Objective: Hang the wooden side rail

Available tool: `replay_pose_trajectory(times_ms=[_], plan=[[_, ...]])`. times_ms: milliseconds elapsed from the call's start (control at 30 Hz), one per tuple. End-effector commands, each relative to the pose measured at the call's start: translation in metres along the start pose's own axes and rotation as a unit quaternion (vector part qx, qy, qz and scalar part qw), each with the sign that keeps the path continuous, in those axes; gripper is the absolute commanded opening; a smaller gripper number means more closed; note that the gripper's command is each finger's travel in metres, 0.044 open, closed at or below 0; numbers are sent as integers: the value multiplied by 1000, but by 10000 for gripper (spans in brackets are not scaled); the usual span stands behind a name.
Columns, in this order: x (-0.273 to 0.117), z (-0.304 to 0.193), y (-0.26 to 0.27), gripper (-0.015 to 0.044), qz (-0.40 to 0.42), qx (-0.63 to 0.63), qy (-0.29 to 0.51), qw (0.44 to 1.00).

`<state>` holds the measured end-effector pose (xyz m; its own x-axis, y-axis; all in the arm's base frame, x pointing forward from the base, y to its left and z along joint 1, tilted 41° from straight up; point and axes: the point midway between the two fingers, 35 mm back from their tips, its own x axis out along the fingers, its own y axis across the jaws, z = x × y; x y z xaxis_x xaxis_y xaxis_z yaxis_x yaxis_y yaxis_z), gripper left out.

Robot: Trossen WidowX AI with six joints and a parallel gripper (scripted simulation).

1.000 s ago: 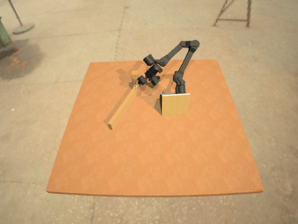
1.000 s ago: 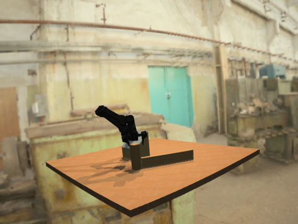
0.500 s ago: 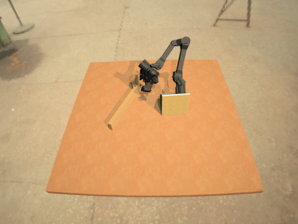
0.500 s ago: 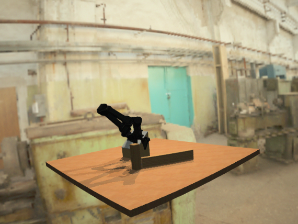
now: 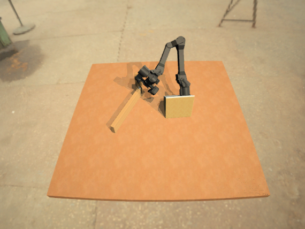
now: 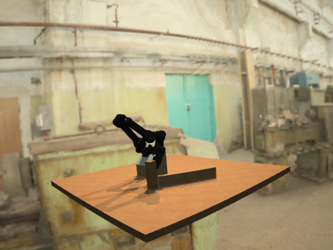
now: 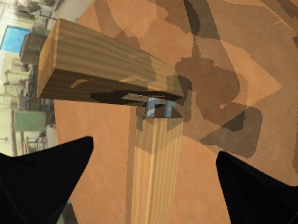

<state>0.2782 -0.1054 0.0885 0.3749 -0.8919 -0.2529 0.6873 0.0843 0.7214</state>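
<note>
The wooden side rail (image 5: pixel 126 111) (image 6: pixel 188 177) (image 7: pixel 157 175) lies along the table, its far end on the table top. Its other end is close against the headboard post (image 6: pixel 151 175) (image 7: pixel 100 65), which stands upright and is mostly hidden behind the arm in the top view. Two steel hooks (image 7: pixel 151 107) show between the rail's end and the post's dark slotted face. The pins are hidden, so whether the hooks sit on them cannot be told. My gripper (image 5: pixel 145 84) (image 7: pixel 156 151) is open and empty, above the rail's hook end, with its fingers apart on either side in the wrist view.
A tan box-like block (image 5: pixel 179 107) with a pale top edge stands at the arm's base, to the right of the rail in the top view. The arm reaches over from behind it. The orange table (image 5: pixel 160 160) (image 6: pixel 233 175) has its back edge behind the arm.
</note>
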Motion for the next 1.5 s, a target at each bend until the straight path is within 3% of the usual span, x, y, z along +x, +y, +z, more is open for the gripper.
replay_pose_trajectory(times_ms=[0, 367, 1200, 1300, 1467], plan=[[-3, -5, 4, 440, 7, -183, -55, 981], [-13, -9, -2, 440, -33, -456, -146, 877], [-13, -10, -1, 440, -35, -466, -145, 872], [-6, -27, 11, 440, -39, -557, -110, 822], [8, -56, 33, 440, -38, -729, -29, 682]])
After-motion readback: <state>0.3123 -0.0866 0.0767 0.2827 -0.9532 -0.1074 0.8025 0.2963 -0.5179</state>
